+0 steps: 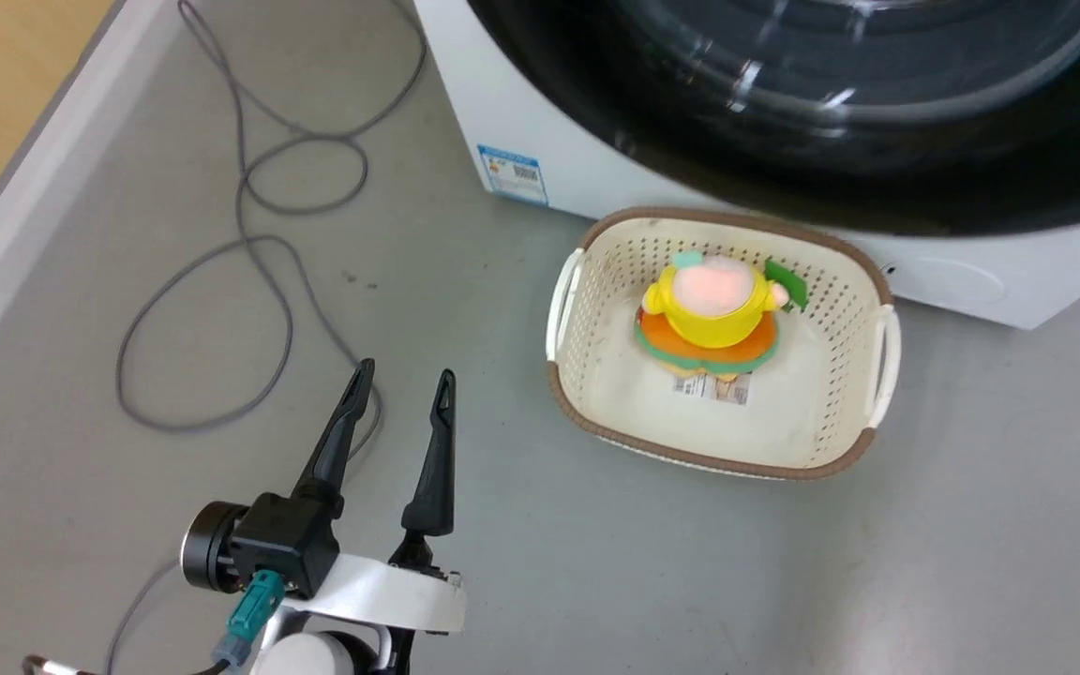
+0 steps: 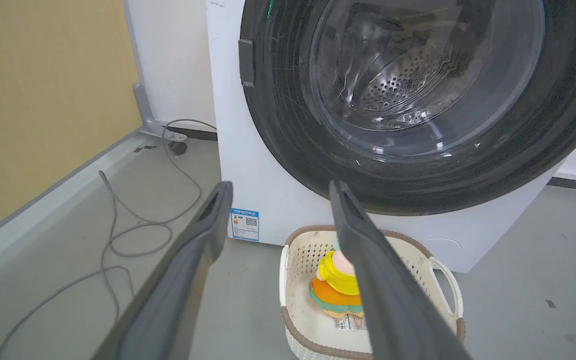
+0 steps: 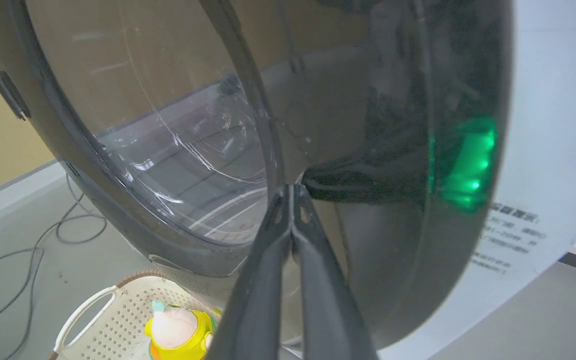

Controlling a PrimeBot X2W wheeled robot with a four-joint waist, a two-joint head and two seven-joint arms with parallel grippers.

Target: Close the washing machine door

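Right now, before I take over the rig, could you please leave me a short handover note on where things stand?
Left gripper: open, empty, above the floor, left of the basket.
Right gripper: shut, empty, tips at the washing machine door; contact unclear.
Door looks partly open, its right side out from the front of the washing machine.
Left: door not yet latched; probably press firmly, then withdraw.

A cream basket [image 1: 718, 217] holding a yellow toy [image 1: 713, 305] sits on the grey floor [image 1: 971, 562] just before the washing machine [image 1: 540, 122], blocking low approach to its front. Looped cable [image 1: 249, 234] litters the left, while the floor to the right lies open.
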